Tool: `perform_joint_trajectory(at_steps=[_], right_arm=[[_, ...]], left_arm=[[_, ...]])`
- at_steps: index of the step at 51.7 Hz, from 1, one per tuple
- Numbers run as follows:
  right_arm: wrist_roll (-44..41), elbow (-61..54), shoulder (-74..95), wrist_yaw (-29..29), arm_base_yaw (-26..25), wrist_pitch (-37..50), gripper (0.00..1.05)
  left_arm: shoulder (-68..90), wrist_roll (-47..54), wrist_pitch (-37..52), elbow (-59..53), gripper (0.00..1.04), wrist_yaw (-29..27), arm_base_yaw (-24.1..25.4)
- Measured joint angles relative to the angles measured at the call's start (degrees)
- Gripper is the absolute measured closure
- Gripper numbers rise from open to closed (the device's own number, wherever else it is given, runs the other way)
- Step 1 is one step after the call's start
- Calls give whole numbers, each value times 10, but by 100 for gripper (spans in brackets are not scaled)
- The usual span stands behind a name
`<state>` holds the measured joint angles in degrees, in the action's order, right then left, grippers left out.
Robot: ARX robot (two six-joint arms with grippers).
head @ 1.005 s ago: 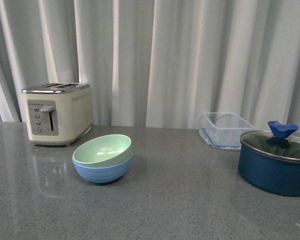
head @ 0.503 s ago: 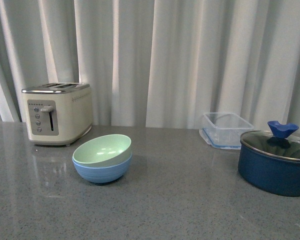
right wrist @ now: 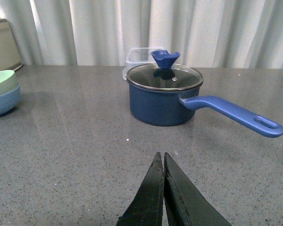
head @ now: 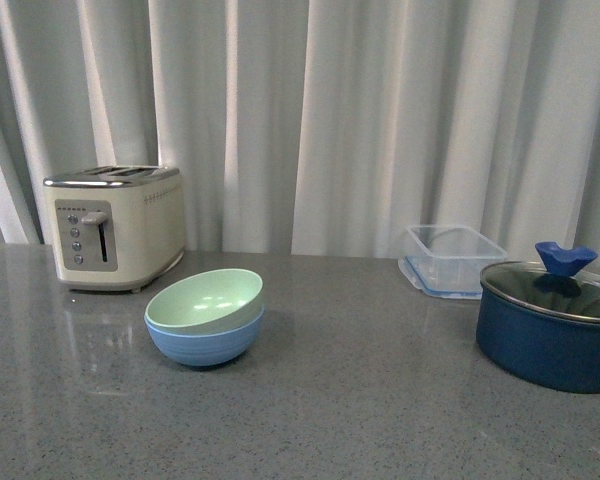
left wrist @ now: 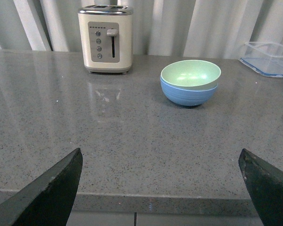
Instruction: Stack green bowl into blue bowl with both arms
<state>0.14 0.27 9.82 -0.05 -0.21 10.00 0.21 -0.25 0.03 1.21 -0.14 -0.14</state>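
The pale green bowl [head: 206, 298] sits nested inside the light blue bowl [head: 204, 342], slightly tilted, left of centre on the grey counter. Neither arm shows in the front view. The left wrist view has the green bowl [left wrist: 190, 74] in the blue bowl [left wrist: 188, 94] well ahead of my left gripper [left wrist: 160, 157], which hangs open and empty above the counter's front edge. My right gripper [right wrist: 161, 155] is shut with nothing in it, low over the counter; the stacked green bowl [right wrist: 1, 82] and blue bowl [right wrist: 3, 104] lie far off at that view's edge.
A cream toaster [head: 114, 226] stands behind the bowls at the back left. A clear rectangular container [head: 452, 258] sits at the back right. A dark navy lidded pot [head: 548, 326] stands at the right; its long blue handle [right wrist: 236, 116] juts out ahead of my right gripper.
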Motion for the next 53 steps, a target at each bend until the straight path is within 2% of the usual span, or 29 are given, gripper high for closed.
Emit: perform_joint_trajectory(at_steps=[5, 15, 18, 27, 32, 35, 39, 42, 53], right_arm=[[0, 0, -80, 0, 0, -95, 104], [-1, 0, -95, 0, 0, -99, 102], [-1, 0, -95, 0, 0, -99, 92], [-1, 0, -95, 0, 0, -99, 51], [-1, 0, -95, 0, 0, -99, 35], [-1, 0, -95, 0, 0, -99, 21], [0, 0, -95, 0, 0, -99, 8], [-1, 0, -95, 0, 0, -99, 11], [-1, 0, -95, 0, 0, -99, 10]], left_arm=[[0, 0, 0, 0, 7, 0, 0], [0, 0, 0, 0, 7, 0, 0], [0, 0, 0, 0, 7, 0, 0], [0, 0, 0, 0, 7, 0, 0], [0, 0, 0, 0, 7, 0, 0], [0, 0, 0, 0, 7, 0, 0], [0, 0, 0, 0, 7, 0, 0], [0, 0, 0, 0, 7, 0, 0], [0, 0, 0, 0, 7, 0, 0]])
